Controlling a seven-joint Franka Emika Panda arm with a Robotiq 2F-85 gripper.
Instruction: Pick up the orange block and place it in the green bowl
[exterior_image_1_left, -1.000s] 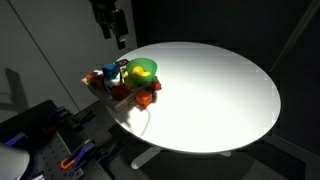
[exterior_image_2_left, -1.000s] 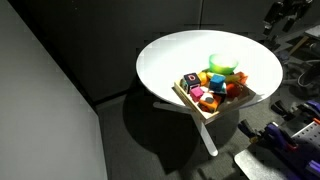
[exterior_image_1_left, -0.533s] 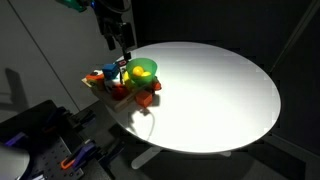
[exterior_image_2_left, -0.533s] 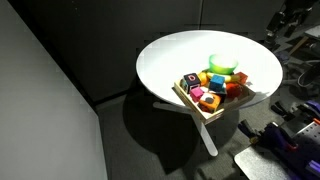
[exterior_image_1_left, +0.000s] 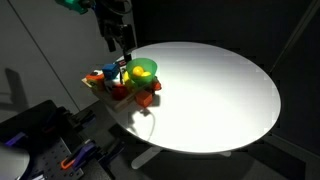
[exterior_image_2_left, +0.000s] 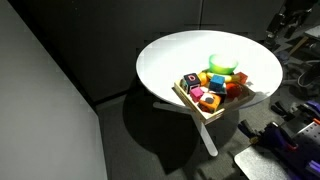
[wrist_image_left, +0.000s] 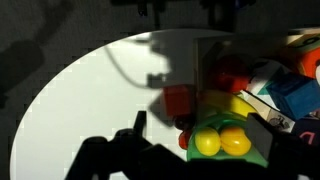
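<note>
The green bowl (exterior_image_1_left: 145, 70) sits in the corner of a wooden tray at the table's edge, and it also shows in the other exterior view (exterior_image_2_left: 222, 63). In the wrist view the green bowl (wrist_image_left: 255, 152) holds two yellow pieces. The orange block (exterior_image_1_left: 146, 97) lies on the table just beside the bowl; in the wrist view it is a reddish-orange cube (wrist_image_left: 178, 100) in shadow beyond the bowl. My gripper (exterior_image_1_left: 123, 45) hangs above and behind the bowl and tray. It is open and empty, with its fingers (wrist_image_left: 200, 127) spread over the bowl.
The wooden tray (exterior_image_2_left: 190, 103) holds several coloured blocks in red, blue, yellow and pink. The white round table (exterior_image_1_left: 220, 90) stretches wide beyond the bowl. Dark walls surround it, and equipment stands on the floor by the table's edge (exterior_image_1_left: 40, 135).
The gripper came down and slightly sideways toward the bowl between one second and half a second ago. Since then nothing has moved.
</note>
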